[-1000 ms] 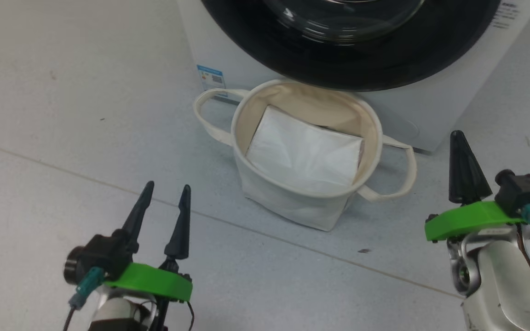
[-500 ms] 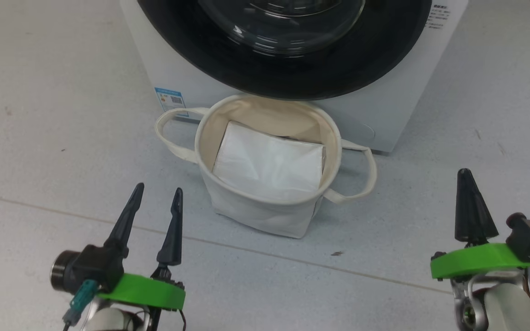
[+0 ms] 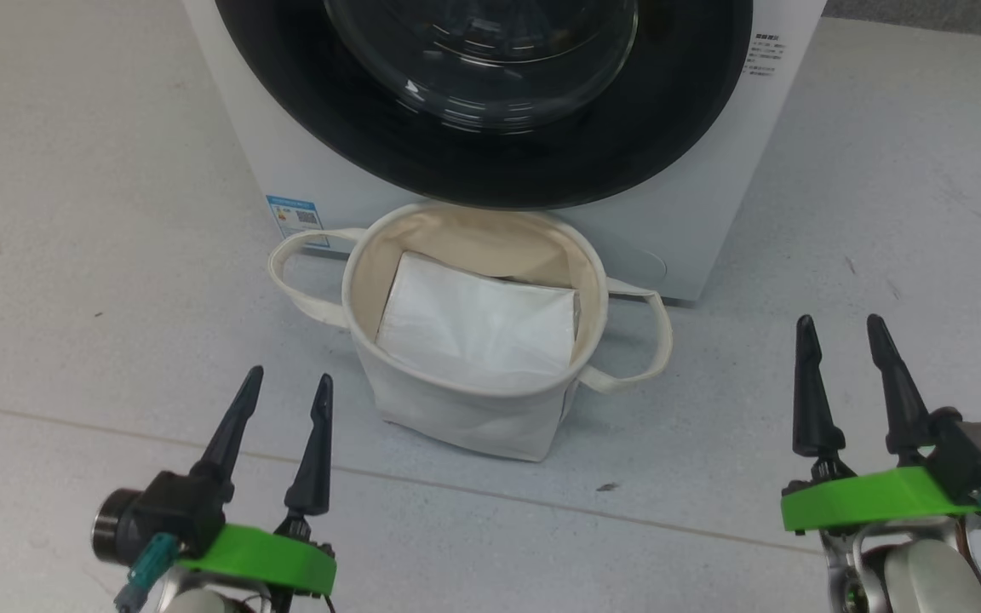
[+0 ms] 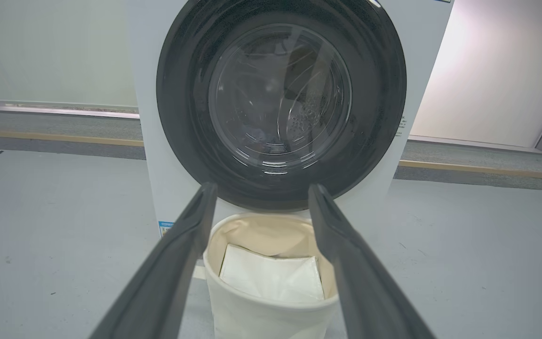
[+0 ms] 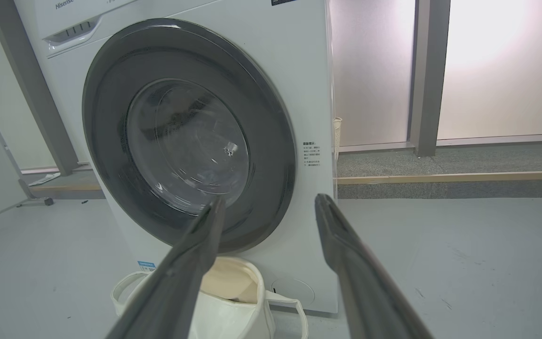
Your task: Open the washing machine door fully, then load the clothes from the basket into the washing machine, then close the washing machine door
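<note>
The washing machine (image 3: 716,183) stands at the top of the head view. Its door (image 3: 490,162) lies shut against the front, black rim around clear glass, as the left wrist view (image 4: 280,94) and the right wrist view (image 5: 186,136) also show. The basket (image 3: 465,417) sits on the floor right under the door, holding a flat white sheet (image 3: 473,328). The clothes are out of view. My left gripper (image 3: 290,376) is open at the lower left, short of the basket (image 4: 252,320). My right gripper (image 3: 840,323) is open at the lower right, empty, well to the right of the basket (image 5: 240,315).
A blue label (image 3: 295,217) marks the machine's lower left corner. The grey floor has a seam line (image 3: 669,528) running between me and the basket. Behind the machine are a wall with a wooden skirting strip (image 5: 440,178) and a grey pillar (image 5: 424,75).
The head camera has shifted, so the machine and basket sit further left and lower. My right gripper has opened: both fingers now show apart instead of closed together.
</note>
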